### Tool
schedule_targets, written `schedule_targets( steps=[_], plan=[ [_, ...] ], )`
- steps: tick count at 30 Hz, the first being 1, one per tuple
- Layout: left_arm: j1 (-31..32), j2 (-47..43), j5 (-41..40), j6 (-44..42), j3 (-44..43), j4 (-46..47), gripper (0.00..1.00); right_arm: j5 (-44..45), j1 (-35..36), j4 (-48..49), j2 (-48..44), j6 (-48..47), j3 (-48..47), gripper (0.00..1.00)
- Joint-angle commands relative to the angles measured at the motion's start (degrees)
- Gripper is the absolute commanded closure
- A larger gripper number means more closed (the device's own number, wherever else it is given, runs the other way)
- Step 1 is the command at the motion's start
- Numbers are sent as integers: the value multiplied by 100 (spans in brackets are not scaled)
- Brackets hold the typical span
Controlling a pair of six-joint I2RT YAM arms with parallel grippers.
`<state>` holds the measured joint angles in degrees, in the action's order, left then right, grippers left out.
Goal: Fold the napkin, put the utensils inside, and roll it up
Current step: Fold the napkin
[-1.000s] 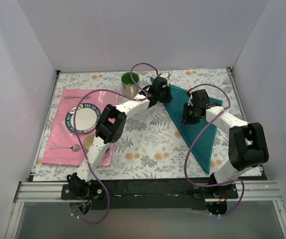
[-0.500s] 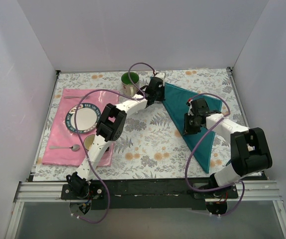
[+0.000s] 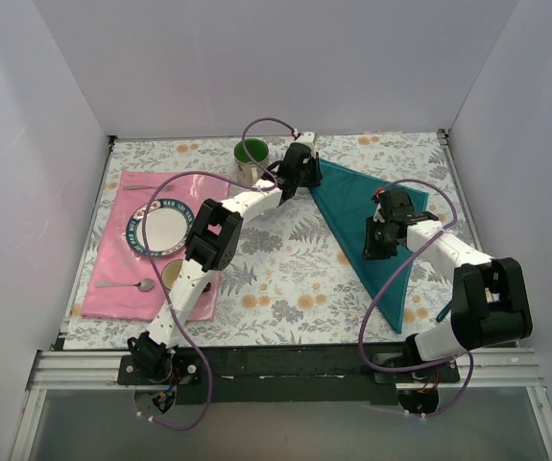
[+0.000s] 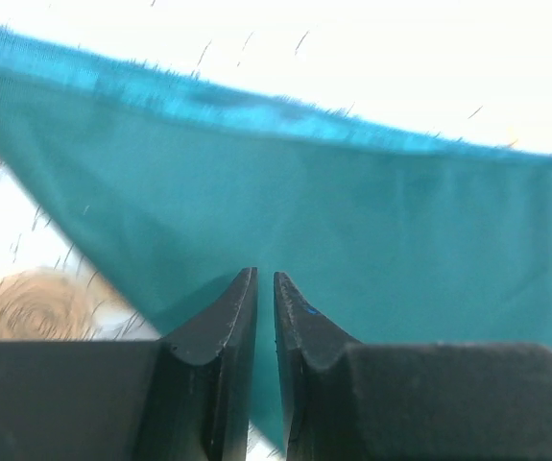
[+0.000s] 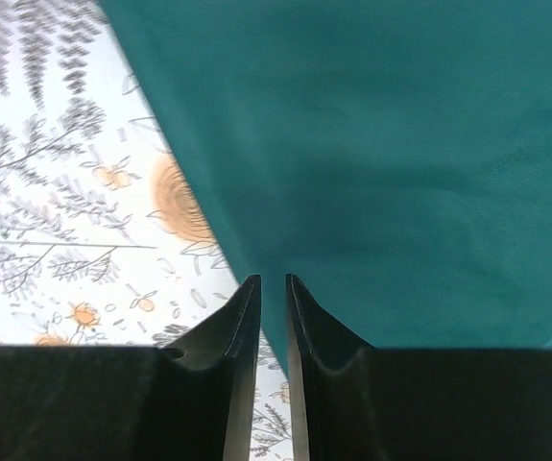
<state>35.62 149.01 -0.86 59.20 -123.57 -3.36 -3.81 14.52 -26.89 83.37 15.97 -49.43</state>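
The left tool [image 4: 265,279] has its two black fingers almost pressed together, with only a thin slit between them. Teal cloth shows in the slit, but I cannot tell if it is pinched. The right tool [image 5: 273,280] looks the same, with a thin slit and cloth in it, and I cannot tell if it grips.

Both tools sit at the soft dark teal cloth napkin [image 3: 352,197]. It lies on the flowery bench [image 3: 285,269] as a flat, smooth triangle. The left tool is at its far corner, just beside the round green mug [image 3: 250,158]. The right tool is at its long left edge. The napkin's thin point reaches near the front edge of the bench. Open bench lies between the napkin and the pink rectangular mat [image 3: 112,250].
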Motion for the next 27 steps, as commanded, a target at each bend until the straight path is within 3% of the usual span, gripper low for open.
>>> schedule_targets(
  steps=[1,11,17,27],
  plan=[
    [-116,119,78,363,-352,309,87,144,-196,-149,-198,205,232,75],
    [-423,655,806,549,-694,520,87,311,-204,-351,-365,284,408,74],
    [-485,454,1079,566,-484,915,87,197,-204,-369,-577,196,328,73],
    [-485,216,667,575,-361,1144,87,21,-204,-351,-568,337,601,73]
  ],
)
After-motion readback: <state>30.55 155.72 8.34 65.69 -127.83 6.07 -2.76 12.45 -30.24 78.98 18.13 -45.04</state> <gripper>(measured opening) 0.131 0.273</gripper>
